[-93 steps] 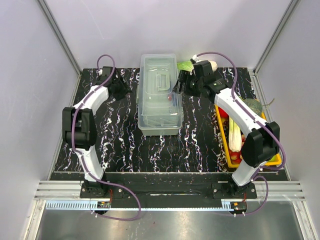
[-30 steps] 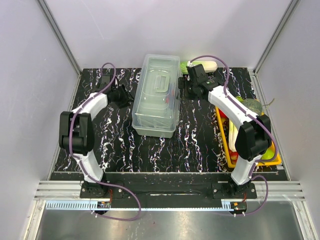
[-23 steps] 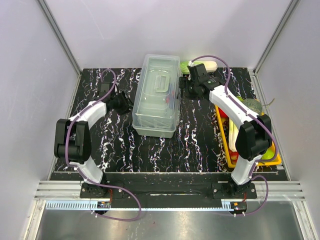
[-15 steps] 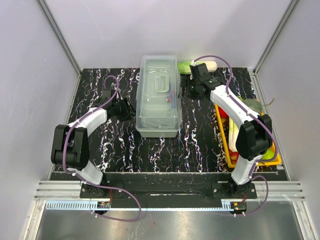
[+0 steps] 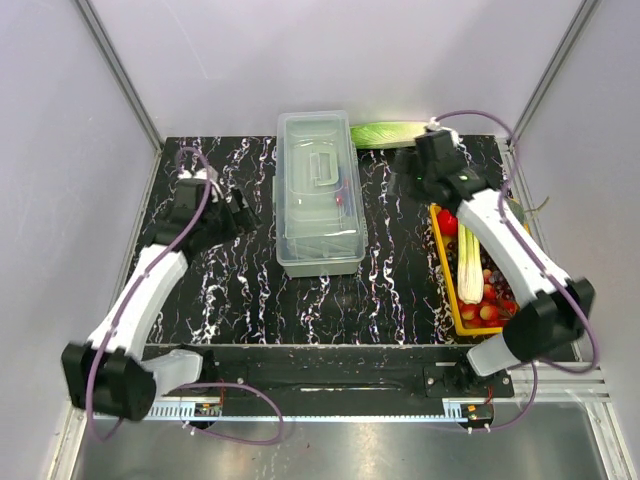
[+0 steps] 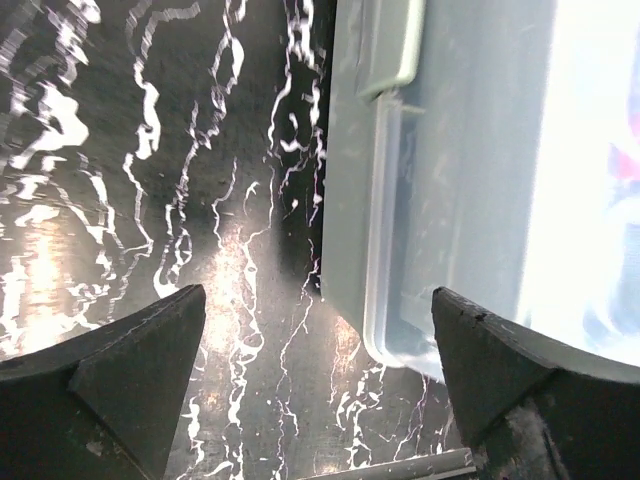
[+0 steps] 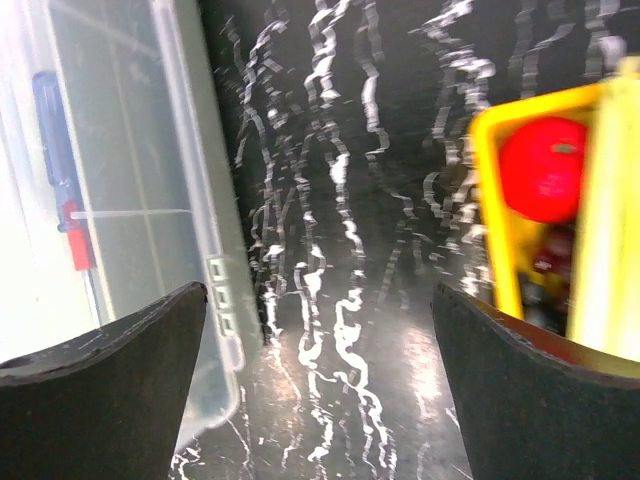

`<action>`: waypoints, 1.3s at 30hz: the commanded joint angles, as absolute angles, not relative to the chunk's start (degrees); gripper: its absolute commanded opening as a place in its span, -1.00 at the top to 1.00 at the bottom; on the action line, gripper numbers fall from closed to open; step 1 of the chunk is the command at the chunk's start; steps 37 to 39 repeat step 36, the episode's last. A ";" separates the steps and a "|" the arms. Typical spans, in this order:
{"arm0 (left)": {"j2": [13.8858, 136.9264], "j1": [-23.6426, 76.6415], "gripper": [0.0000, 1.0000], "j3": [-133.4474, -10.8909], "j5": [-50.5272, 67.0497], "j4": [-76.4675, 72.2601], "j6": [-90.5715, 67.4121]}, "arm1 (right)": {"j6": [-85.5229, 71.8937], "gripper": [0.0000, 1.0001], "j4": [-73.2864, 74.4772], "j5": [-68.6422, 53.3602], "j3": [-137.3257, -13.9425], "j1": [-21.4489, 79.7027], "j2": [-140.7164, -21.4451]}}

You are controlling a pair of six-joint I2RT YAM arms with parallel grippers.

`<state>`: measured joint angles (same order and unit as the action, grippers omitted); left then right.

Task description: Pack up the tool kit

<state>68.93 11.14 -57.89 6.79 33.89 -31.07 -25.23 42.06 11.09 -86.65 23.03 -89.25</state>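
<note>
My left gripper (image 5: 226, 208) and right gripper (image 5: 421, 166) both stand wide open and hold nothing, one on each side of the tool kit (image 5: 318, 190). It lies with its lid on top in the middle of the tabletop (image 5: 385, 290), its far end near the far edge. I see three risks:

- A push on one long wall alone would probably skew the smooth box.
- My right fingers work between the box and the yellow tray (image 5: 441, 262), so a careless swing could knock its rim.
- I cannot tell whether the pale green tab (image 6: 392, 45) is fastened. If it is loose, lifting by the lid could spill the tools.
</note>
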 commanded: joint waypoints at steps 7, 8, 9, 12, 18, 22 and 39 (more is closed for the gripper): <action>41.34 10.81 -0.98 -64.51 -5.36 50.35 -34.89 | -20.57 -0.99 51.15 30.40 -80.43 20.30 -58.04; 39.05 10.81 -0.98 -64.60 -5.80 51.49 -34.89 | -20.48 -0.98 50.63 31.89 -79.55 20.30 -54.88; 36.24 10.81 -0.98 -64.77 -7.19 52.81 -35.07 | -20.57 -0.99 50.10 33.47 -78.41 20.30 -52.15; 29.03 10.81 -0.98 -66.26 -9.66 55.80 -35.51 | -20.13 -0.99 47.56 35.24 -74.98 20.30 -43.71; 22.42 10.81 -0.98 -71.54 -12.30 61.16 -35.16 | -16.53 -0.99 46.14 30.24 -71.46 20.30 -33.06; 21.89 10.72 -0.98 -72.95 -12.75 62.40 -34.89 | -16.52 -0.99 46.49 29.36 -72.51 20.30 -29.80; 22.94 10.81 -0.98 -74.62 -11.08 62.49 -33.49 | -18.63 -0.98 47.46 26.98 -74.09 20.30 -27.07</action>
